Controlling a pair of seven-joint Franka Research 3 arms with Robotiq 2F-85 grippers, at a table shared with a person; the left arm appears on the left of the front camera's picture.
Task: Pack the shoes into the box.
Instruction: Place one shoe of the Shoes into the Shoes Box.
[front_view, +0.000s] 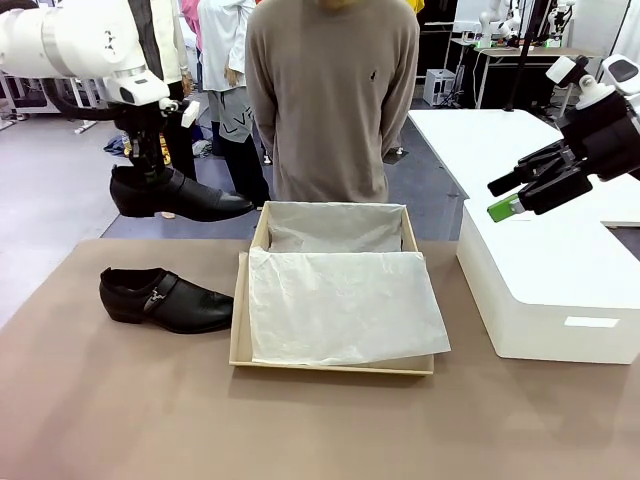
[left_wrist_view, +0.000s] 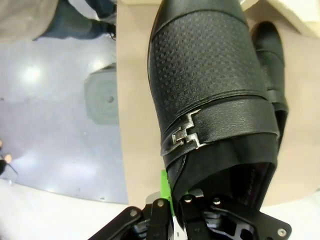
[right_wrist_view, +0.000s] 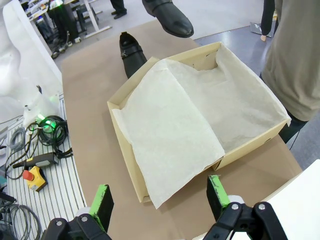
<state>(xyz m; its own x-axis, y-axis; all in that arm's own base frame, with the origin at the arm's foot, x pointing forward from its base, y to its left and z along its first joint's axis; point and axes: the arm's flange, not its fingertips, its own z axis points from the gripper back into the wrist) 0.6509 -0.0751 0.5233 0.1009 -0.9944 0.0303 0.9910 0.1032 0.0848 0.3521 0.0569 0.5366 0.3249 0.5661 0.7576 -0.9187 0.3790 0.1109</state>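
My left gripper (front_view: 150, 165) is shut on the heel opening of one glossy black shoe (front_view: 180, 196) and holds it in the air, left of the box, toe pointing at it. In the left wrist view the held shoe (left_wrist_view: 210, 85) and its metal buckle loom above the gripper (left_wrist_view: 175, 197). The other shoe (front_view: 165, 298) lies on the table to the left of the tan box (front_view: 240, 325), whose white tissue paper (front_view: 340, 305) drapes over the front. My right gripper (front_view: 515, 198) hangs open at the right, and looks down at the box (right_wrist_view: 252, 144) from above (right_wrist_view: 160, 197).
A person (front_view: 330, 100) stands just behind the box at the far side. A large white box (front_view: 550, 290) sits on the table's right side under my right gripper. Cables and a red button unit (right_wrist_view: 32, 177) lie beside the table.
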